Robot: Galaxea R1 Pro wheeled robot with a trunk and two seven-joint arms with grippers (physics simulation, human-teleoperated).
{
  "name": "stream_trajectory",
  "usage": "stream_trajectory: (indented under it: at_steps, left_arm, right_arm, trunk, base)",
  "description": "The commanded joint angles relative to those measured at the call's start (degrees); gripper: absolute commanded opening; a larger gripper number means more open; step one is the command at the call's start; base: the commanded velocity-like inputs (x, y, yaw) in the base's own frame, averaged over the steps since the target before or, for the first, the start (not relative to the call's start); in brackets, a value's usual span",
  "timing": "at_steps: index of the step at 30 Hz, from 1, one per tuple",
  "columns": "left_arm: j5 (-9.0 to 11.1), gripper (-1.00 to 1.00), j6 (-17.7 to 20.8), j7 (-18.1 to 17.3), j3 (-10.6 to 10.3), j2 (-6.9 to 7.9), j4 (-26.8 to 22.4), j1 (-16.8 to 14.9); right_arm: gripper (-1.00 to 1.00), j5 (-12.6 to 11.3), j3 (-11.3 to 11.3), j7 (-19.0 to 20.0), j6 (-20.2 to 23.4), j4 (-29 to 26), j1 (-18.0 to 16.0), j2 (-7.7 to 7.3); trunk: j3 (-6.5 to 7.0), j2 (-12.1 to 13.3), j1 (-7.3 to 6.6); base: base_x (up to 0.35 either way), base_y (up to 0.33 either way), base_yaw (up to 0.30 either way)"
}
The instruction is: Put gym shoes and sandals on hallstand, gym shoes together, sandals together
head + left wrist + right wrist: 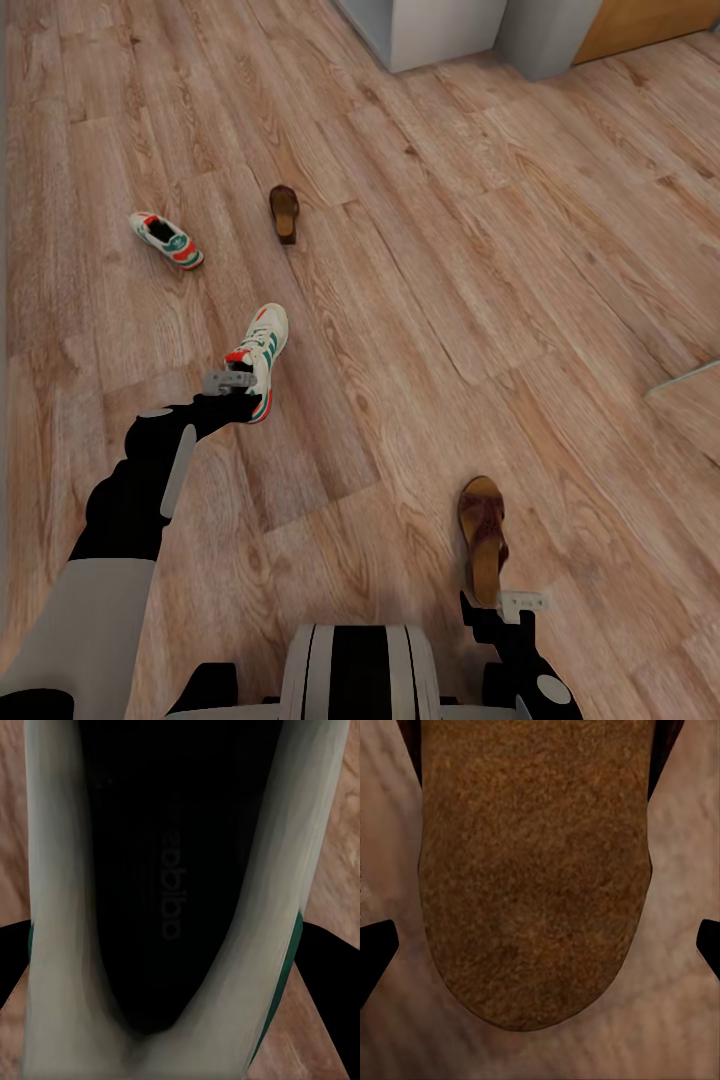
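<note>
Right pincer (512, 603) spread at near sandal's (482, 535) heel; left pincer (238, 382) astride sneaker (262, 350).

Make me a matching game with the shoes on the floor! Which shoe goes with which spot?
Things:
1. near sneaker
2. far sneaker
3. near sandal
4. far sandal

Places:
A. alone on the floor, farthest to the left
B. at the left gripper
C. alone on the floor, near the white furniture
D. just ahead of the right gripper

Pairs: 1-B, 2-A, 3-D, 4-C
</note>
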Motion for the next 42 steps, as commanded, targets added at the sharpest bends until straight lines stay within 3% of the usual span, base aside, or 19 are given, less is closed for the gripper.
stream_trajectory:
  at_steps: [1,8,9,42]
  left_arm:
    - [0.03,-1.00,0.30,-0.20,0.10,-0.01,-0.06,-0.02]
    - [0.02,-1.00,0.30,-0.20,0.06,-0.01,-0.07,-0.02]
    - [0.02,-1.00,0.30,-0.20,0.08,-0.01,-0.07,-0.02]
    - [0.02,-1.00,0.38,-0.16,0.40,0.25,-0.31,-0.02]
  right_arm:
    - [1.00,-0.08,-0.04,0.07,-0.18,0.03,-0.01,0.00]
    - [1.00,-0.08,-0.04,0.07,-0.18,0.03,-0.01,0.00]
    - [-1.00,-0.08,-0.04,0.07,-0.18,0.03,-0.01,0.00]
    - [-1.00,-0.08,-0.04,0.16,-0.18,-0.07,-0.01,0.18]
  trunk:
    - [-0.03,-0.01,0.01]
    - [-0.03,-0.01,0.01]
    - [-0.03,-0.01,0.01]
    - [-0.03,-0.01,0.01]
  base:
    - [0.167,0.000,0.000]
    - [0.040,0.000,0.000]
    - [0.004,0.000,0.000]
    - [0.000,0.000,0.000]
